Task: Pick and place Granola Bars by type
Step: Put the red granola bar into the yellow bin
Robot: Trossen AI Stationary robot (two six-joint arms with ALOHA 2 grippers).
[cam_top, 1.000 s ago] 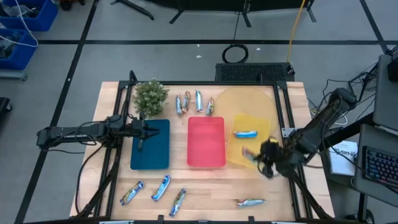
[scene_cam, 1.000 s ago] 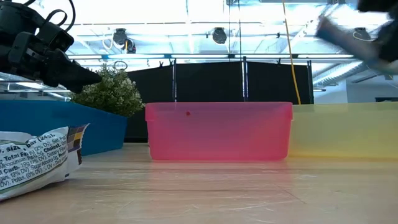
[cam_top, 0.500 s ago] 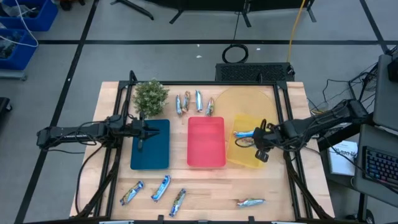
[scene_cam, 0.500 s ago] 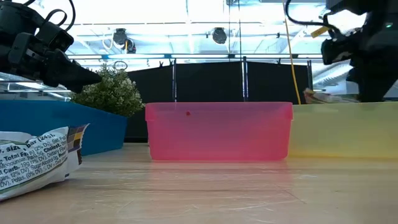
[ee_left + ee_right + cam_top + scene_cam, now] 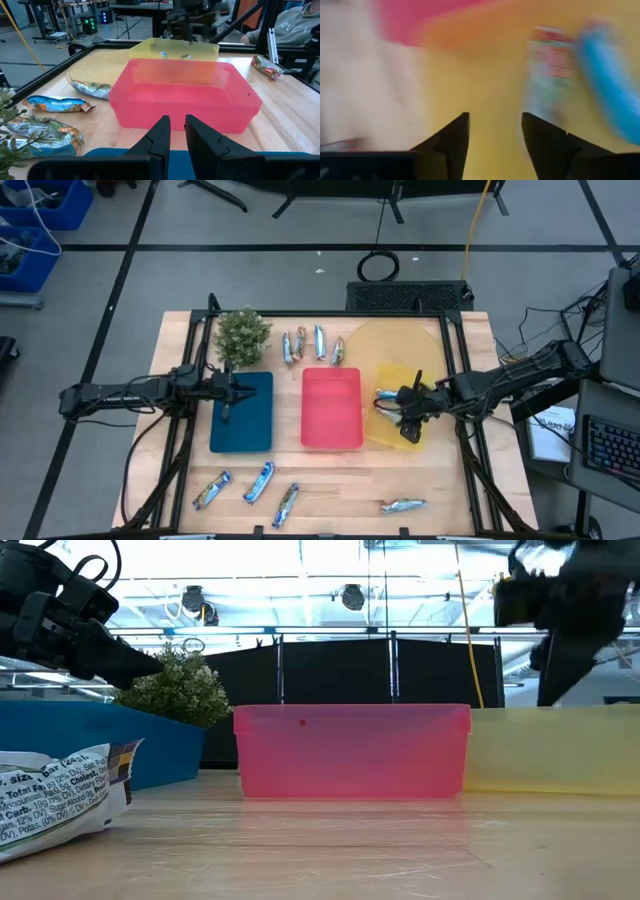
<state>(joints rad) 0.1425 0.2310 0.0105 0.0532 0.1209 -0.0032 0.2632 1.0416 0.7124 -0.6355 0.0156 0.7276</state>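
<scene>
My right gripper point(image 5: 405, 412) hangs open over the yellow tray point(image 5: 385, 432) with nothing between its fingers point(image 5: 451, 145). Just beyond them, on the tray's floor, lie a bar with red marks point(image 5: 550, 65) and a blue bar point(image 5: 606, 85) point(image 5: 393, 394). My left gripper point(image 5: 228, 394) waits over the blue tray point(image 5: 248, 428), its fingers point(image 5: 159, 136) a narrow gap apart and empty. More Granola Bars lie on the wood: four behind the red tray point(image 5: 318, 342) and several near the front edge point(image 5: 260, 482).
The red tray point(image 5: 332, 408) stands between the blue and yellow trays. A small green plant point(image 5: 243, 335) is at the back left, and a round woven mat point(image 5: 400, 340) lies behind the yellow tray. One bar point(image 5: 403, 504) lies alone at the front right.
My right gripper has moved from beside the yellow tray's near right corner toward the left and far side, out over the tray. The red-marked bar it carried, seen half a second ago at the tray's rim, now lies inside the tray, free of the fingers.
</scene>
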